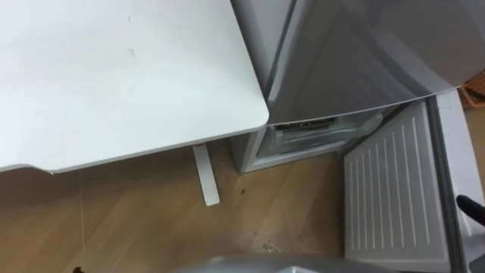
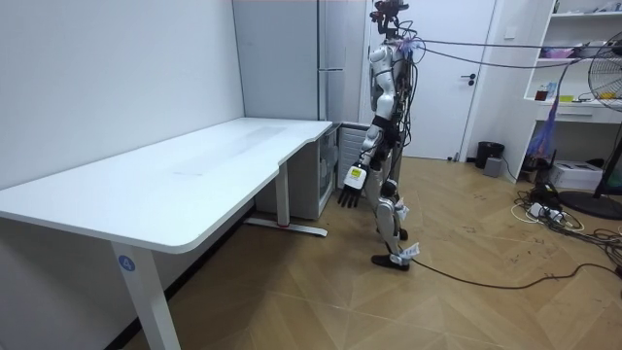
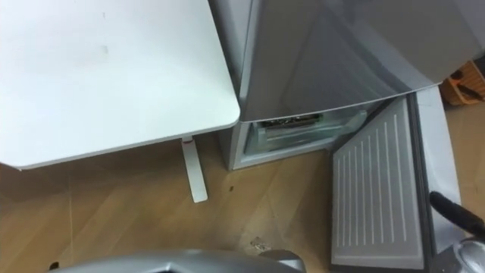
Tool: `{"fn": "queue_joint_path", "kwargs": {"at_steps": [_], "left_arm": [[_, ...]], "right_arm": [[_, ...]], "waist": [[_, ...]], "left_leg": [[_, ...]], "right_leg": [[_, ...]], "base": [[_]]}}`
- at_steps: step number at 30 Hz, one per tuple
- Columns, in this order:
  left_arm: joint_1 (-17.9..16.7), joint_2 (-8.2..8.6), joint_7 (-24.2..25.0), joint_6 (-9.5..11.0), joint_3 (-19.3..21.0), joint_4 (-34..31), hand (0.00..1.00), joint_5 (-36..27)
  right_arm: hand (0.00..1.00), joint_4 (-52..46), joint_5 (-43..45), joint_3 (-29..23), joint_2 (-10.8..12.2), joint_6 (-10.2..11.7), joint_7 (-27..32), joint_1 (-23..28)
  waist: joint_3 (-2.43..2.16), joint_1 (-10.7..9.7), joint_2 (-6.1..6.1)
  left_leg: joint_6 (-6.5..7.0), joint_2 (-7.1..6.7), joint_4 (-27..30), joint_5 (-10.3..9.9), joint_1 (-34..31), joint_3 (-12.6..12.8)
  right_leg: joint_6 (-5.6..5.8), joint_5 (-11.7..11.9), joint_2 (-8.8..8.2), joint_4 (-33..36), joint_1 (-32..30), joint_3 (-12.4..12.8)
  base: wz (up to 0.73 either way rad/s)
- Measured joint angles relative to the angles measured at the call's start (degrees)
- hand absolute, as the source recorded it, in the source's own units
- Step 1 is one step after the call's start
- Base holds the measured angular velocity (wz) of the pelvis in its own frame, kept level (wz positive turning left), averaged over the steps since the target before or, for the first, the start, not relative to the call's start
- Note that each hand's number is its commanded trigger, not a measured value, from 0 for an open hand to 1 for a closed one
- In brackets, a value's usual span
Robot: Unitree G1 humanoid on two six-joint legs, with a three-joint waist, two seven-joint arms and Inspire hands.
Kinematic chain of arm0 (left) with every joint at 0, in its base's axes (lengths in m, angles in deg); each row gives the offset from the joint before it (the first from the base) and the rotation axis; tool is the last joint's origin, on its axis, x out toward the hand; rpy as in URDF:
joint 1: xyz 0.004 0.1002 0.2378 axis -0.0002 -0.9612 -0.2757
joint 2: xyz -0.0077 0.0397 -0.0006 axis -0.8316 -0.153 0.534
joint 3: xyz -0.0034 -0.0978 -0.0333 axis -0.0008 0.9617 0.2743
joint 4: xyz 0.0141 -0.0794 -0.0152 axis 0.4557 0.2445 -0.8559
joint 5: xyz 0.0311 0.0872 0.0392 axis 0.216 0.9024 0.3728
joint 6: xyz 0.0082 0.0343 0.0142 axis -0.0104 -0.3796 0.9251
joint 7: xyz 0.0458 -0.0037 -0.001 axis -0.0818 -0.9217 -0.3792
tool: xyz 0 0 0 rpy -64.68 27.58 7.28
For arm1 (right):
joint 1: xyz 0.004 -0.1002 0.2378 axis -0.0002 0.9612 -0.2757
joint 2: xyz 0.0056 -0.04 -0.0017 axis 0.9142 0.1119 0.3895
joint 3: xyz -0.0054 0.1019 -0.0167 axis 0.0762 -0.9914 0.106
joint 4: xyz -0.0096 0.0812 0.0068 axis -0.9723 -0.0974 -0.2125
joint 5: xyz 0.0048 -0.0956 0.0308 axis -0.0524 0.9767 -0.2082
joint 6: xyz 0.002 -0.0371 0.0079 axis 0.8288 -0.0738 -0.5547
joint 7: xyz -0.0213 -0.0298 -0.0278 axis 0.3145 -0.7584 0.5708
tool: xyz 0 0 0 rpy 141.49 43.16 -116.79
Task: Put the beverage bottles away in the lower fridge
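The grey fridge [image 1: 356, 53] stands past the white table's corner, and I stand right in front of it. Its lower door [image 1: 390, 197] is swung wide open to my right, ribbed white inner side up. Inside the lower compartment [image 1: 303, 136] a clear drawer front shows under the upper door's edge. One dark finger of my right hand [image 1: 471, 209] pokes in beside the door's outer edge. In the room view my left hand [image 2: 350, 191] hangs low at thigh height in front of the fridge, fingers straight and holding nothing. I see no drink in any view.
The white table [image 1: 114, 76] fills the left, its white foot [image 1: 205, 176] on the wooden floor close to the fridge's corner. In the room view a fan [image 2: 607, 68], shelves and cables stand off at the right, with a dark bin [image 2: 489, 154] by the door.
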Motion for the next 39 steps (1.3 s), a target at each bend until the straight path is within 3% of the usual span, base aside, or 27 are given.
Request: {"fn": "queue_joint_path", "kwargs": {"at_steps": [5, 12, 16, 22, 25, 27, 31, 32, 33, 34, 35, 36, 37, 38, 39], "left_arm": [[0.0, 0.01, 0.1, -1.1, 0.7, -0.3, 0.0, 1.2], [-0.1, -0.05, 2.6, -2.3, 0.7, -0.3, 0.0, 1.3], [-0.1, -0.29, 4.0, -2.7, 0.7, -0.4, 0.0, 1.2], [0.3, -0.32, 5.2, -3.4, 0.7, -0.4, 0.0, 2.5], [0.3, -0.3, 5.4, -3.6, 0.7, -0.4, 0.0, 2.5], [0.5, 0.09, 5.4, -4.1, 0.7, -0.4, 0.0, 2.5], [1.8, 0.17, 5.5, -4.2, 0.6, -0.4, 0.0, 2.4], [2.1, 0.34, 5.5, -4.2, 0.6, -0.4, 0.0, 2.4], [2.6, 0.4, 5.4, -4.2, 0.4, -0.4, 0.0, 2.4], [2.7, 0.36, 5.2, -4.1, 0.4, -0.5, 0.0, 2.4], [2.4, -0.55, 4.9, -3.7, 0.6, -0.4, 0.0, 2.4], [2.7, -0.59, 4.8, -4.0, 0.4, 0.6, 0.0, 2.2], [3.2, -0.58, 4.8, -3.9, -0.2, 1.0, 0.0, 2.0], [4.2, -0.59, 4.8, -3.7, -2.9, 1.6, 0.0, 1.5], [5.1, -0.54, 4.7, -3.3, -6.4, 0.9, 0.0, 1.4]], "right_arm": [[0.0, 7.7, -3.7, -0.2, -3.8, -0.9, -2.1, -2.2], [0.0, 15.6, -8.4, -0.2, -6.5, -2.9, -6.0, -4.5], [0.0, 17.5, -13.1, 0.3, -6.5, -3.3, -9.3, -3.6], [0.0, 19.4, -20.2, 1.1, -6.5, -4.6, -14.2, -3.6], [0.0, 19.1, -23.9, 3.8, -6.4, -5.5, -16.8, -3.8], [0.0, 17.8, -26.5, 6.1, -6.3, -6.0, -18.5, -4.4], [0.0, 11.9, -28.7, 9.9, -6.2, -6.5, -19.5, -4.3], [0.0, 8.7, -28.7, 11.1, -6.0, -6.5, -19.8, -4.2], [0.0, 4.5, -28.6, 12.1, -5.5, -6.5, -19.9, -3.5], [0.0, 1.6, -28.5, 12.8, -4.9, -6.5, -20.0, -2.8], [0.0, -4.4, -28.1, 14.3, -3.1, -6.6, -20.3, -2.4], [0.0, -9.2, -27.6, 16.1, -2.0, -6.2, -19.8, -2.4], [0.0, -10.6, -27.5, 17.4, -1.4, -6.1, -19.5, -2.0], [0.0, -11.9, -26.3, 18.2, 0.0, -4.7, -19.0, -0.8], [0.0, -13.1, -23.9, 17.5, 1.2, -4.0, -17.8, 0.2]], "waist": [[0.02, 0.1, 0.21], [0.27, 0.2, -1.07], [0.06, 1.5, -1.63], [0.11, 1.7, -1.83], [0.15, 2.2, -1.58], [0.35, 3.6, -1.51], [0.51, 3.9, -1.29], [0.43, 4.4, -0.48], [1.29, 4.9, -0.01], [1.13, 4.8, 0.08], [0.61, 5.1, -0.56], [0.48, 4.5, -0.86], [0.55, 3.7, -1.28], [0.47, 2.3, -2.54], [0.81, 2.6, -3.75]], "left_leg": [[0.15, -0.12, -0.4, 0.1, 0.6, -1.8], [0.23, -0.12, -0.6, 0.1, 1.4, -2.9], [0.23, -0.12, -0.6, 0.1, 1.5, -2.8], [0.23, -0.14, -0.6, 0.1, 1.4, -3.8], [0.36, -0.09, -0.6, 0.3, 1.9, -4.0], [0.53, -0.11, -0.6, 0.5, 2.5, -4.4], [0.53, -0.03, -0.7, 0.5, 2.5, -4.5], [0.6, 0.34, -0.8, 0.6, 3.1, -6.0], [0.75, 1.13, -0.8, 0.8, 3.7, -9.1], [0.75, 1.92, -0.7, 0.8, 3.7, -10.7], [0.64, 1.86, -0.3, 0.7, 2.3, -11.3], [-1.8, 2.04, 2.6, -0.5, -0.1, -9.2], [-2.23, 1.71, 4.3, -1.1, -1.8, -7.1], [-1.65, -0.16, 4.5, -1.4, -6.3, -2.9], [1.56, -2.98, 4.3, 1.1, -12.3, -0.5]], "right_leg": [[0.0, 0.0, 0.01, 0.1, 0.4, -0.1], [0.0, 0.0, 0.07, 0.0, 1.6, -0.5], [0.0, 0.0, 0.08, -0.2, 1.6, -0.5], [-0.01, 0.0, 0.08, -0.2, 1.7, -1.4], [-0.02, 0.0, 0.09, 0.4, 1.6, -1.7], [-0.05, 0.0, 0.15, 0.7, 1.4, -1.8], [-0.31, 0.2, 0.24, 0.4, 1.8, -1.8], [-0.43, 0.1, 0.55, 2.6, 0.7, -1.9], [-1.68, -0.4, 1.25, 6.6, -2.0, -1.9], [-3.03, -1.6, 2.01, 6.9, -2.9, -1.4], [-4.05, 0.0, 4.47, 0.3, -3.4, 1.4], [-3.99, 2.0, 3.92, -1.2, -2.6, -0.4], [-4.02, 2.1, 3.32, -1.4, -2.6, 0.2], [-3.98, 2.2, 1.67, -1.9, -2.1, 3.4], [-3.67, 2.0, -0.38, -1.8, -1.8, 5.6]], "base": [[0.01], [0.07], [-0.03], [0.02], [-0.11], [-0.28], [0.05], [-0.27], [-0.34], [-0.51], [-0.42], [-0.24], [0.48], [0.93], [0.85]]}}
